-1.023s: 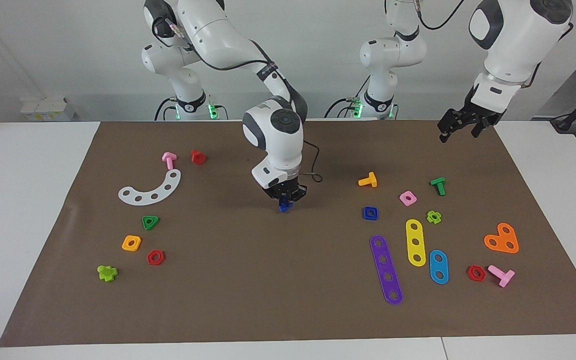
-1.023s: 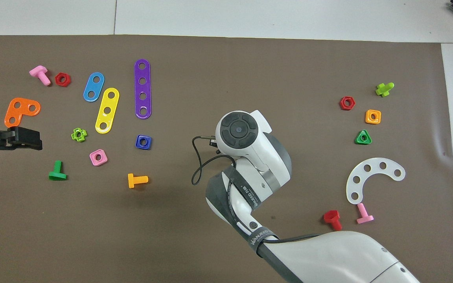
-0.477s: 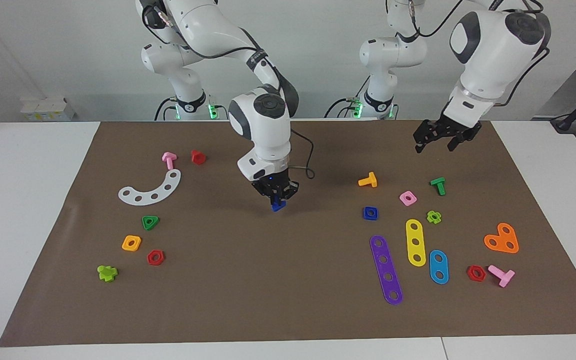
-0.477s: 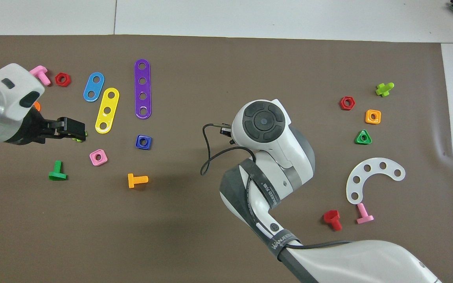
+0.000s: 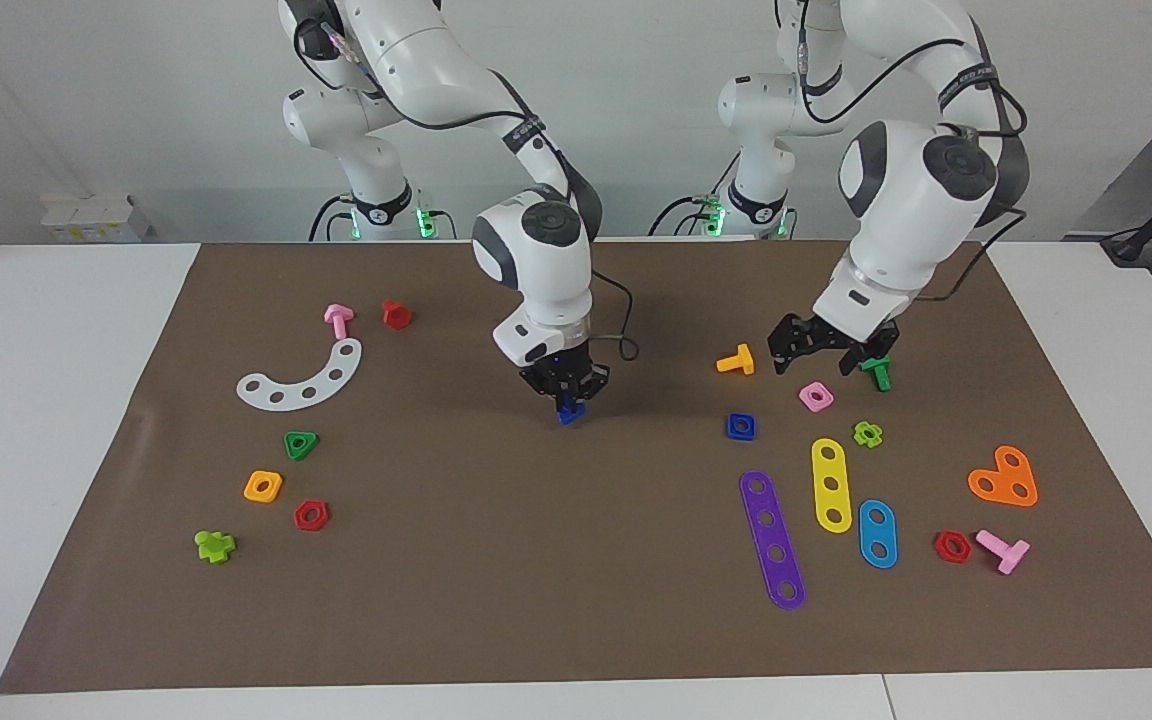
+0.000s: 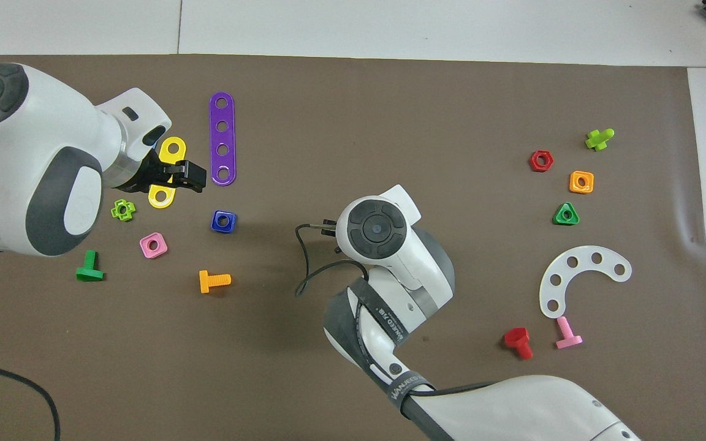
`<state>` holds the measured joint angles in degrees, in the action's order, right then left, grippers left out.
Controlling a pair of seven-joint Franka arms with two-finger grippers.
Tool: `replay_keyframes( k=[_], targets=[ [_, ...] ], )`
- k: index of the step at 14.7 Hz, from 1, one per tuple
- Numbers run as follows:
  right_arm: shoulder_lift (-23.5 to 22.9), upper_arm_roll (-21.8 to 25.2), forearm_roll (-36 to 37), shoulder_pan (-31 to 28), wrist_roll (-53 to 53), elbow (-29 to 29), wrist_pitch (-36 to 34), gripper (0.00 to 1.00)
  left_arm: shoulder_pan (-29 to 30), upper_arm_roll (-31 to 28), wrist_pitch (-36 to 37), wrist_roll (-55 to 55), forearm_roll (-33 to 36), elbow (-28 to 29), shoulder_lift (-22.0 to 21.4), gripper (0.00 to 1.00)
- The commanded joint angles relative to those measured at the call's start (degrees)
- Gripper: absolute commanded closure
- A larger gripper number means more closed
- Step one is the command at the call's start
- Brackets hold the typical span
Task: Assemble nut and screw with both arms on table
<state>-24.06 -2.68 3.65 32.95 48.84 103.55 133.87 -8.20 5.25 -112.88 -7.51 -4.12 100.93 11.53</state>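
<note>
My right gripper [image 5: 566,397] is shut on the dark blue screw [image 5: 566,413] and holds it just above the middle of the brown sheet [image 5: 536,580]. In the overhead view its wrist [image 6: 377,226] hides both. The dark blue square nut [image 5: 741,426] lies flat on the sheet toward the left arm's end; it also shows in the overhead view [image 6: 223,221]. My left gripper [image 5: 814,365] is open and empty, up in the air over the parts between the orange bolt and the green bolt, apart from the nut. It also shows in the overhead view [image 6: 200,177].
Around the nut lie an orange bolt [image 5: 736,361], a pink square nut [image 5: 815,397], a green bolt [image 5: 877,372], a purple strip [image 5: 772,539] and a yellow strip [image 5: 831,485]. Toward the right arm's end lie a white curved strip [image 5: 301,377] and a green triangular nut [image 5: 301,444].
My left arm has swung down from the sheet's corner near its base to over the parts near the pink nut. My right gripper has shifted slightly, still holding the screw.
</note>
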Motion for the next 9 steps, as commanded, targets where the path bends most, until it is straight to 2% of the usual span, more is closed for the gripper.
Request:
replay_keyframes(
  k=[1, 5, 8, 9],
  targets=[
    [0.42, -0.14, 0.57, 0.0, 1.26, -0.1, -0.1, 1.0, -2.17, -0.85, -4.17, -0.57, -0.8, 1.11, 3.04, 0.03],
    [0.42, -0.14, 1.01, 0.1, 1.17, -0.19, -0.28, 1.0, -3.84, -0.94, -8.32, -0.83, -0.01, 2.69, 7.44, 0.06],
    [0.42, -0.05, 1.53, 0.18, 0.47, -0.1, -0.45, 1.0, -4.72, -0.94, -12.62, -1.19, 0.43, 6.55, 8.07, 0.1],
    [0.42, -0.14, 1.8, 0.1, 0.38, -0.19, -0.8, 0.38, -5.24, -0.94, -14.11, -1.27, 0.43, 7.95, 8.15, 0.1]
  ],
)
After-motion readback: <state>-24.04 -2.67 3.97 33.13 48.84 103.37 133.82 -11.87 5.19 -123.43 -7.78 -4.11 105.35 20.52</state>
